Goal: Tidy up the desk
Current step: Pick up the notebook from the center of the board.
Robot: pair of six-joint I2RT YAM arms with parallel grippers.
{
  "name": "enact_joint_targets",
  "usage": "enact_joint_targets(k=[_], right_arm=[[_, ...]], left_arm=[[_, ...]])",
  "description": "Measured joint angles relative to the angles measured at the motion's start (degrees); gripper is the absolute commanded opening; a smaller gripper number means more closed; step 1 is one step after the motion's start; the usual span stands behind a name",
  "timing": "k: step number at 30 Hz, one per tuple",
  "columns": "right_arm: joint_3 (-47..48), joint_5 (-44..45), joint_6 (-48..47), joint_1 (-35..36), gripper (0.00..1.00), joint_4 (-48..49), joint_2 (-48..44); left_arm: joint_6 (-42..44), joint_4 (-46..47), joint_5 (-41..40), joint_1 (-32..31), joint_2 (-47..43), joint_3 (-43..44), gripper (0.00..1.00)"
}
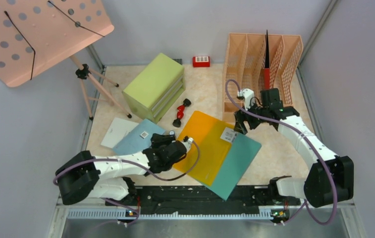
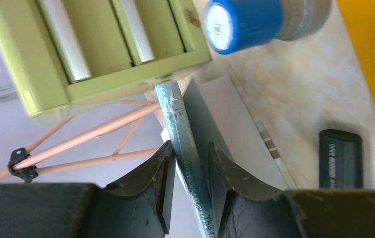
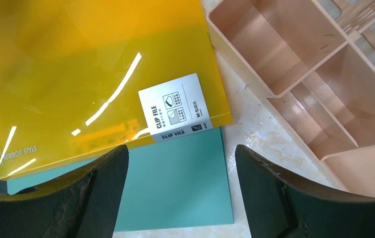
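The desk fills the middle of the top view, with grey walls to left, right and far and the black front rail on its near side. Right of centre on it, a yellow folder lies askew over a teal folder, whose near corner juts over the rail. Our right gripper hangs spread wide and empty over their far-right corners, just beside the peach file rack. We judge that nipping the glossy yellow cover alone could drag the teal one beneath it off the near edge, and a careless swing right would knock the rack.

To the left, our left gripper holds its jaws narrow about the spine of a pale blue folder. One pad touches, but we cannot tell whether the other does too, or whether it is truly pinched. A white sheet lies partly under that folder. On so thin a hold the folder may slip or twist, or sweep the sheet along. The green drawer cabinet and the pink tripod legs stand close on the far side, with a blue-capped cylinder and a black bar near. A wide swing could strike any of them, and the cylinder looks apt to roll
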Motion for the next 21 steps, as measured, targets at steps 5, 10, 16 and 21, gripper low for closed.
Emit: enact_joint_targets(k=[5,10,16,21], right_arm=[[3.8,-0.1,-0.4,0.0,0.78,-2.8,1.0],[10.8,-0.8,-0.3,0.0,0.78,-5.4,1.5],[17.3,-3.2,0.0,0.0,0.78,-7.1,3.7],[20.6,-7.3,0.7,0.0,0.78,-9.2,7.7]], left_arm=[[1.5,-4.1,0.3,0.0,-5.9,4.4,0.0],[-0.3,-14.8,5.6,0.1,-11.7,12.8,0.0],[-0.9,-22.8,13.7,0.3,-12.4,19.6,0.0],[-0.5,-29.5,22.3,2.6,-12.6,26.7,0.0]])
